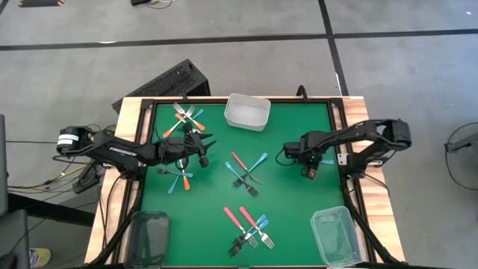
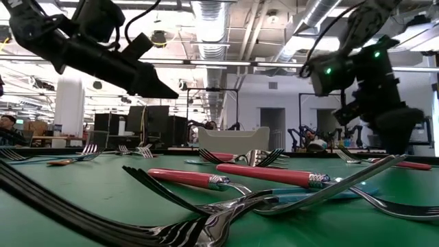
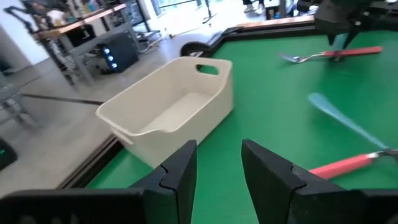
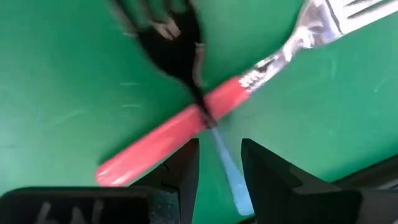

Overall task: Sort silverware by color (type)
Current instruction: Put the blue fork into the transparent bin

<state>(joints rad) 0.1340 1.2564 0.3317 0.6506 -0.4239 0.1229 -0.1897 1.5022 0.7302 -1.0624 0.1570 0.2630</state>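
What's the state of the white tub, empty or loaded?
Empty. The white tub stands upright at the mat's far edge; left wrist and high views show only its bare floor, no forks.

Open green lanes between fork heaps, tubs crowding three edges

On the green mat (image 1: 299,202), the widest bare stretch is the right-centre and lower-centre gap — between the middle fork cluster (image 1: 245,170) and the clear tub (image 1: 333,235) at lower right. The lower fork pile (image 1: 249,228) blocks the bottom middle; a dark tub (image 1: 149,237) fills the lower left corner. The white tub (image 1: 247,110) stands at the top edge, with open mat on its right. The upper left is tight: the left gripper (image 1: 206,142) hangs over it between the top-left forks (image 1: 185,116) and the left-side forks (image 1: 178,177). The right gripper (image 1: 308,172) is low at the right, with crossed forks below it.
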